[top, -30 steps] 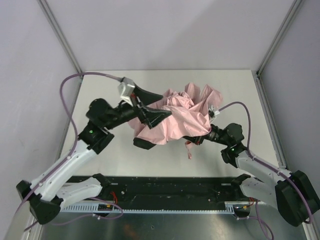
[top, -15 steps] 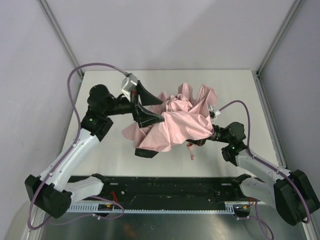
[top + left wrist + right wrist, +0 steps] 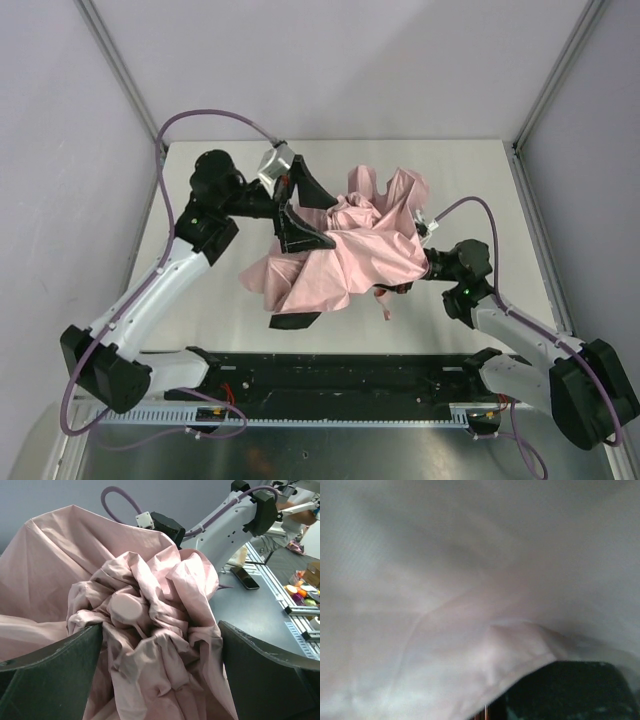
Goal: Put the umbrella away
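The umbrella (image 3: 345,255) is held up as a crumpled pale pink heap above the middle of the table, with a black end piece (image 3: 293,322) poking out at its near left. Its thin strap (image 3: 385,310) hangs at the near right. My left gripper (image 3: 312,212) is open over the heap's far left. In the left wrist view its dark fingers (image 3: 50,680) stand wide on either side of the bunched fabric (image 3: 150,630) and a round pink cap (image 3: 126,607). My right gripper (image 3: 420,278) reaches under the fabric at the strap end, shut there. Fabric (image 3: 445,605) fills its own view.
A black rail (image 3: 340,375) runs along the table's near edge between the arm bases. Metal frame posts and grey walls close in the left, right and far sides. Purple cables loop above both arms. The right arm (image 3: 225,525) rises just to the right of the heap.
My left arm has swung toward the far side and to the right, its jaws a little wider. The pink fabric has spread toward the near left and the black end has slid nearer. The right arm has shifted and turned slightly.
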{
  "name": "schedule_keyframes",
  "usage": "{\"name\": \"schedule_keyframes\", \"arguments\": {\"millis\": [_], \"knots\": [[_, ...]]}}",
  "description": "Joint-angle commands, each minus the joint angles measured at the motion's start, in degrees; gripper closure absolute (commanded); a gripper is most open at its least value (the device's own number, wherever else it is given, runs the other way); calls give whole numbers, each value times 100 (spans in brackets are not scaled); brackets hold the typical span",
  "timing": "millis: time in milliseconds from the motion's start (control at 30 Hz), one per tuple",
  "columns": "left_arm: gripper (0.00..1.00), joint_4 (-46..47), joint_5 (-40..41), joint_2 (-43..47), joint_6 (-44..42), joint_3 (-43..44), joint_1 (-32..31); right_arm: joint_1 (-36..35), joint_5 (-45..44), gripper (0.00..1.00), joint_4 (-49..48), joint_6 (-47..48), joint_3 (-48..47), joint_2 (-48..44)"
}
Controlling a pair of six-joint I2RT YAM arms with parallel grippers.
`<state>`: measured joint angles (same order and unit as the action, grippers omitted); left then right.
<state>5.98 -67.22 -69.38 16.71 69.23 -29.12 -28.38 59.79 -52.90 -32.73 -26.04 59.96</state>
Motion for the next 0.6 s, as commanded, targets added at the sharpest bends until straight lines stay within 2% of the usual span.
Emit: {"name": "schedule_keyframes", "arguments": {"millis": [0,133,300,367,433,467,533,567], "knots": [[1,1,-443,-321,-163,339,-120,-192,304,100,-63,277,-410,-47],[0,-4,-505,-528,-172,422,-249,-398,310,100,505,664,-583,-91],[2,-5,-644,-621,-215,403,-345,-445,350,100,491,653,-612,-103],[8,-6,-751,-620,-237,329,-348,-441,371,100,489,632,-617,-142],[19,-45,-852,-636,-256,271,-353,-440,410,100,449,574,-620,-158],[19,-62,-897,-641,-265,242,-355,-440,428,100,422,543,-621,-159],[7,-106,-940,-619,-287,179,-350,-427,468,100,393,488,-621,-160],[4,-123,-976,-575,-311,135,-336,-403,501,100,381,443,-617,-160]]}}
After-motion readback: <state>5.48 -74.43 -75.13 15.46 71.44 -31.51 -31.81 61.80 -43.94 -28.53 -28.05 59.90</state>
